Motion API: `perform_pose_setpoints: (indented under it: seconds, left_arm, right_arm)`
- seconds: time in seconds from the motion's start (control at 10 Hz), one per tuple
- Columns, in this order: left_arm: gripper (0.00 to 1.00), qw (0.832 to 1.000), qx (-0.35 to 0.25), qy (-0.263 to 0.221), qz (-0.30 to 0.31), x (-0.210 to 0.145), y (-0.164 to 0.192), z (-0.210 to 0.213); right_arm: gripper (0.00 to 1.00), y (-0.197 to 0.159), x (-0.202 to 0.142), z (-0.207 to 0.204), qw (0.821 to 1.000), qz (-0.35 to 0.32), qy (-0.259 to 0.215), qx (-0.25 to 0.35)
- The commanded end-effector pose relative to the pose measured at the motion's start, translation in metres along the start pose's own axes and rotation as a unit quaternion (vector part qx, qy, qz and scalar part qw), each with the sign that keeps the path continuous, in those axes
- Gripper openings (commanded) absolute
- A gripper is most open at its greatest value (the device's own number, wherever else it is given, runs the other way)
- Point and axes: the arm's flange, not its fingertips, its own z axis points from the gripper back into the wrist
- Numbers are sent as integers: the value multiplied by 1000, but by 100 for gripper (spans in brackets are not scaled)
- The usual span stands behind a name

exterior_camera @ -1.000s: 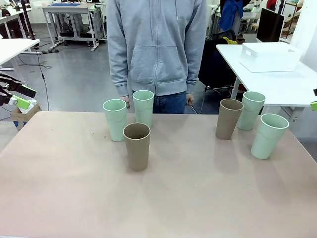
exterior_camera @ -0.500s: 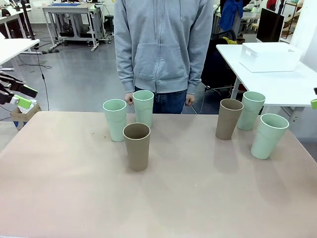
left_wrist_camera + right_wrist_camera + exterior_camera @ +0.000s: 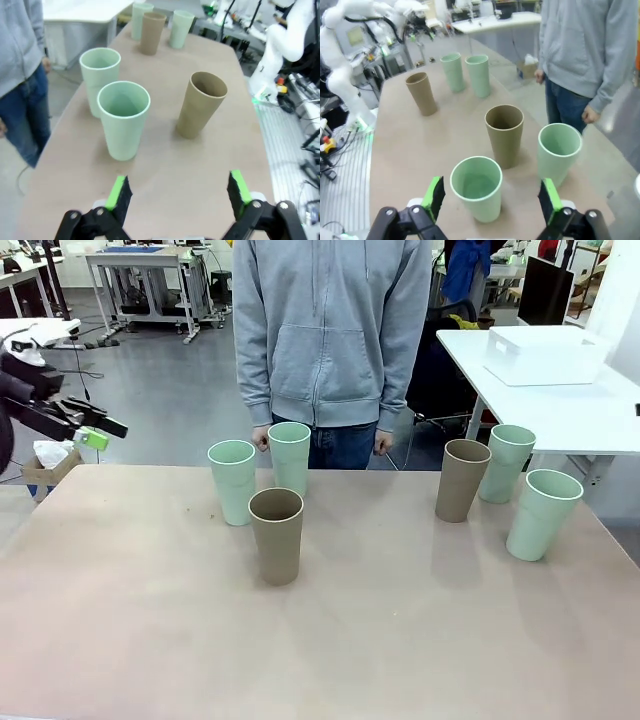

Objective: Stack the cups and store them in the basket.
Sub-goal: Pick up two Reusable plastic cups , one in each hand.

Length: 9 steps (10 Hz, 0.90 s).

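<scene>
Farther in from the left than a second ago: left gripper, off the left edge of the table, jaws wide — holds nothing. Faces, in its wrist view, a mint cup, with a second mint cup behind it nearer the person and a tan cup beside it. Likewise spread wide and empty: right gripper, facing the other three — near mint cup, other tan cup, far mint cup. All six upright on the table, in two trios well apart, none stacked. On a side table beyond the right trio, away from every cup: basket. At the far edge, hands down: the person.
</scene>
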Motion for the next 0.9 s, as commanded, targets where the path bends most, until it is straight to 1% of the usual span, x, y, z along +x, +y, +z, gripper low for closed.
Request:
perform_pose_setpoints:
  seconds: [0.0, 0.2, 0.3, 0.4, 0.5, 0.6, 0.7, 0.8]
  left_arm:
    - [100, 998, -27, -54, -35, -16, 22, -5]
    - [100, 990, -42, -84, -103, -42, 43, -32]
    - [100, 988, -60, -90, -110, -52, 45, -44]
    - [100, 987, -61, -85, -123, -57, 51, -55]
    - [100, 986, -51, -96, -123, -60, 61, -65]
    - [100, 990, -40, -110, -79, -59, 66, -71]
    - [100, 989, -57, -80, -112, -66, 52, -67]
    - [100, 989, -57, -80, -112, -66, 52, -67]
  right_arm:
    - [100, -44, -39, 6, 999, 5, -26, 45]
    - [100, -56, -86, -4, 997, 0, -46, 64]
    - [100, -58, -107, -11, 996, -1, -52, 68]
    - [100, -59, -128, -17, 994, -12, -73, 80]
    - [100, -59, -148, -22, 992, -19, -93, 80]
    - [100, -55, -158, -28, 994, -34, -83, 67]
    - [100, -54, -144, -25, 995, -31, -63, 77]
    - [100, -54, -144, -25, 995, -31, -63, 77]
